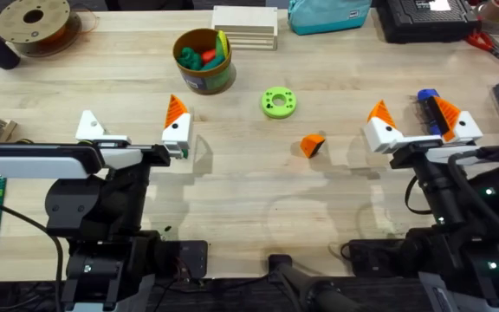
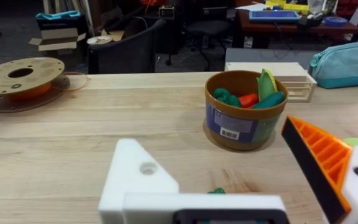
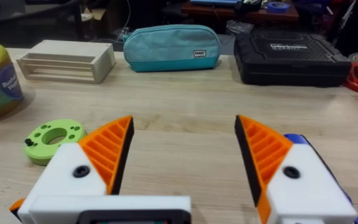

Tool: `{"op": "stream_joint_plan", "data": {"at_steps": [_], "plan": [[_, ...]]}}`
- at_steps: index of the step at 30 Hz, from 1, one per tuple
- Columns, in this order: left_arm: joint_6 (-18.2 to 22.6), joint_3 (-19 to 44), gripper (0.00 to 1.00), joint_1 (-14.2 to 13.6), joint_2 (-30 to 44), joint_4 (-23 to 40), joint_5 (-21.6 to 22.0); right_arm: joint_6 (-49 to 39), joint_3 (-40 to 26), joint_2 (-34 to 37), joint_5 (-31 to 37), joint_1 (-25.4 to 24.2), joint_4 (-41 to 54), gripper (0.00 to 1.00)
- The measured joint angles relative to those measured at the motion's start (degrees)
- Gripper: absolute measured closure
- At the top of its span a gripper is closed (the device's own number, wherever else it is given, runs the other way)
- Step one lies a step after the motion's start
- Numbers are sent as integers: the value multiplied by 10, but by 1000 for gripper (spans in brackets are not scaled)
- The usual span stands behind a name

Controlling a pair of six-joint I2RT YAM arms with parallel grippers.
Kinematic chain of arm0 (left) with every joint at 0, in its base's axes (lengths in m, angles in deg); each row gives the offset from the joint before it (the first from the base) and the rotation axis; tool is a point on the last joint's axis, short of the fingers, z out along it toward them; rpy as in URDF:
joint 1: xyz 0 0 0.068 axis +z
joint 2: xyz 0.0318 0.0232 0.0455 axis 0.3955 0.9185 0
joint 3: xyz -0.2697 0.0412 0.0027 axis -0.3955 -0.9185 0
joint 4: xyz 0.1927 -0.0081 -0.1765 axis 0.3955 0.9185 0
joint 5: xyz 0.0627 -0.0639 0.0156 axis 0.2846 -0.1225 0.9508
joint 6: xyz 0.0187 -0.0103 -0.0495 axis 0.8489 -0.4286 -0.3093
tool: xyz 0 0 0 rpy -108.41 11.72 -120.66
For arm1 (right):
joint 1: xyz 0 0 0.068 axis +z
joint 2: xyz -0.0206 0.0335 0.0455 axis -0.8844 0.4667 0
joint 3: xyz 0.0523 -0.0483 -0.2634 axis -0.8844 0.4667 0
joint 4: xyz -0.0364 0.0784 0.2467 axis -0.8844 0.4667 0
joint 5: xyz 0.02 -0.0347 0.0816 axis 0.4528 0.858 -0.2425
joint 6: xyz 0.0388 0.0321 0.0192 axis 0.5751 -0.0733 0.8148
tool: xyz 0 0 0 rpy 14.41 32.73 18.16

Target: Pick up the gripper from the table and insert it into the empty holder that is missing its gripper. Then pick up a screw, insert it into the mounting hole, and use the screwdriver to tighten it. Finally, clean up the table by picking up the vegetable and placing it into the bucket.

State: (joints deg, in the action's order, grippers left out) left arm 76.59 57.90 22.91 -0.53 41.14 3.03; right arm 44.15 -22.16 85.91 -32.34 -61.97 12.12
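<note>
The loose orange gripper (image 1: 313,145) lies on the table between the arms. My left gripper (image 1: 133,126) (image 2: 229,180) is open. One of its fingers is the bare white holder (image 1: 89,128) (image 2: 135,177); the other carries an orange tip. My right gripper (image 1: 416,121) (image 3: 182,155) is open with orange tips on both fingers. The blue screwdriver (image 1: 429,106) (image 3: 300,140) lies just beyond it, partly hidden. A bit of the dark-green vegetable (image 2: 216,190) peeks out under my left gripper. The bucket (image 1: 203,62) (image 2: 244,115) stands farther back. I cannot tell where the screw is.
A flat green ring disc (image 1: 278,102) (image 3: 51,140) lies past the loose gripper. Along the back are a brown spool (image 1: 33,22), a wooden rack (image 1: 245,26), a teal pouch (image 1: 327,13) and a black case (image 1: 427,17). Red scissors (image 1: 492,43) lie at the far right.
</note>
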Motion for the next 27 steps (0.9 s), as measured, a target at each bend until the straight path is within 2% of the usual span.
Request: {"op": "stream_joint_plan", "data": {"at_steps": [11, 15, 19, 23, 27], "plan": [[4, 0, 14, 0, 0, -4, 1, 0, 0, 0, 0, 0, -27, 53], [11, 18, 14, 0, 0, 49, -1, 6, -7, 0, 0, 0, -19, 52], [24, 111, 14, 0, 31, 149, -4, 36, -74, 21, 0, 0, 99, 52], [30, 249, 14, 0, 118, 268, -35, 56, -202, 78, 0, 0, 234, 52], [32, 383, 13, 0, 240, 401, -69, 64, -356, 169, -3, 0, 383, 52]]}}
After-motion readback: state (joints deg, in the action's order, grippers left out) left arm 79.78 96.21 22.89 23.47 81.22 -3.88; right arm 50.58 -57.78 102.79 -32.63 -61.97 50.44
